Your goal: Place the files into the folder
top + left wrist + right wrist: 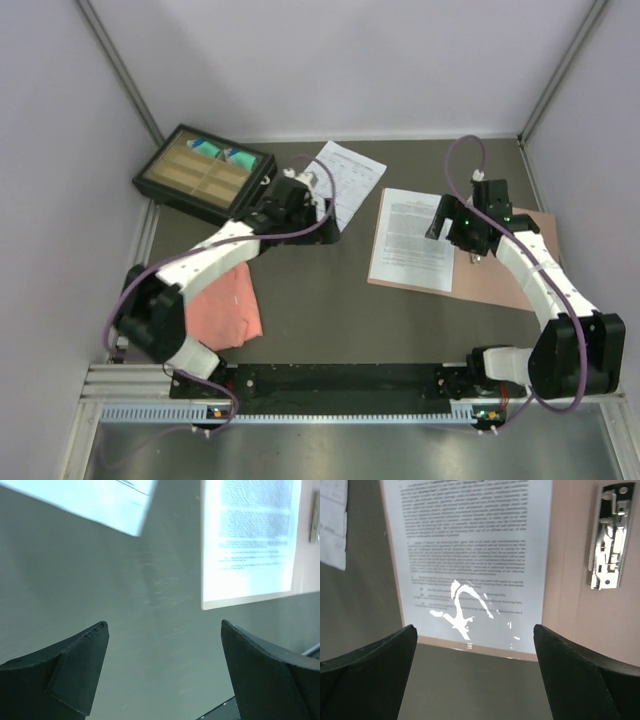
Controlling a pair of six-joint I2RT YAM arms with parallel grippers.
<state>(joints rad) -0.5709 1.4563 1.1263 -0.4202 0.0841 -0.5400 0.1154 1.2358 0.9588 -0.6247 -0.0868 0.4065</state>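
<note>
On the open folder at the right lies the dense-text sheet, beneath the right gripper, jaws wide apart. Near the left gripper, equally spread and empty, the table-layout sheet rests on the table.

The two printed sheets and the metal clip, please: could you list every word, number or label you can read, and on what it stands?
Dense-text sheet: paragraphs of black print, too blurred to read.
Table-layout sheet: print too small to read.
Metal clip: no marking can be made out.
So no text can be quoted.
</note>
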